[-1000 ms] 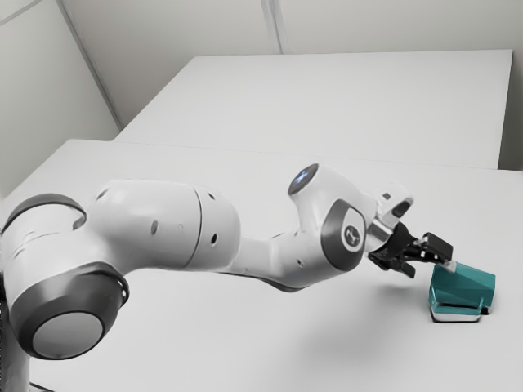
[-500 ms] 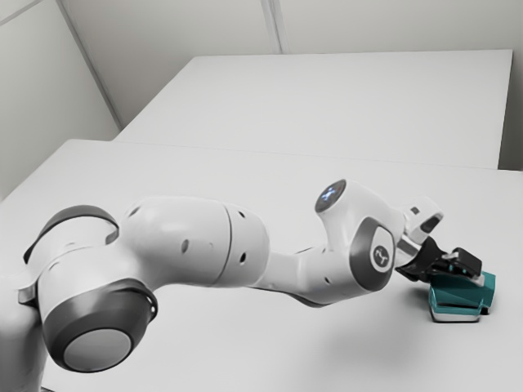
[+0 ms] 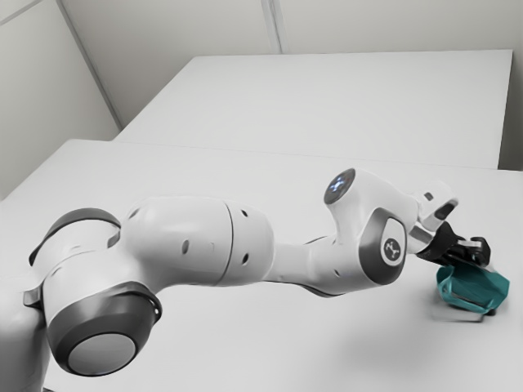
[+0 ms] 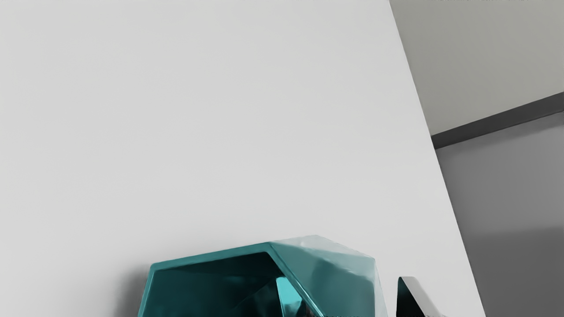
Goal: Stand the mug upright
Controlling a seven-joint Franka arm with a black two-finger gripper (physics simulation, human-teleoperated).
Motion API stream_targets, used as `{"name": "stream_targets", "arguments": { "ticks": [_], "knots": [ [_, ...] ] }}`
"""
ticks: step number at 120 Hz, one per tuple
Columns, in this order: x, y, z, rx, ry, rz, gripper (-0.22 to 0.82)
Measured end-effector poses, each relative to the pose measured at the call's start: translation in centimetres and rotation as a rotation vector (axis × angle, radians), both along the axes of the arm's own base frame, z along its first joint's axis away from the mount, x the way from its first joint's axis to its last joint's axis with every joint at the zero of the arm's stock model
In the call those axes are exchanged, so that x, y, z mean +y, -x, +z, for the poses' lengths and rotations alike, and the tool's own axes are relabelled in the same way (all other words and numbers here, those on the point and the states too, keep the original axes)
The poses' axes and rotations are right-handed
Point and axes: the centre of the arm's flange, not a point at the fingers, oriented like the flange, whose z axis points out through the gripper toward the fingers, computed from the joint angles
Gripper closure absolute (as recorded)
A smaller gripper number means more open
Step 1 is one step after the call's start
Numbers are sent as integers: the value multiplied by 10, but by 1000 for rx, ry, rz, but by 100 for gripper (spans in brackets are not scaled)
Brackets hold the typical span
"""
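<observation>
Mug (image 4: 346,281) sits tilted, its shadowed hollow partly visible.

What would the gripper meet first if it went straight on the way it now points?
Probably the mug, close at the gripper; whether they touch is unclear, since depth is hard to judge. After it, likely the table.

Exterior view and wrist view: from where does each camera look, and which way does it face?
Exterior view: beside the white jointed arm, looking down across the smooth white table; arm and black claw show.
Wrist view: on the arm's hand, looking past the claw at the table and into the faceted teal mug; part of the claw shows.
Both share table, mug and claw.
</observation>
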Motion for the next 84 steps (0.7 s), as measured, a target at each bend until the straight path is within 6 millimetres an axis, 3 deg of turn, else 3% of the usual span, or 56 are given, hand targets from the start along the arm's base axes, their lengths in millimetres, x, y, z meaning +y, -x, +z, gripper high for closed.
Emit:
{"name": "stream_targets", "arguments": {
  "ticks": [18, 37, 48, 61, 75, 84],
  "knots": [
    [-7, -1, 7, -19, 4, -10, 70],
    [-10, -2, 12, -40, -20, -27, 73],
    [1, -4, 31, -36, -23, -25, 75],
    [52, -22, 72, -17, -60, -20, 77],
    [136, -57, 108, 8, -182, -9, 78],
    [185, -67, 126, 39, -272, -10, 78]
  ]
}}
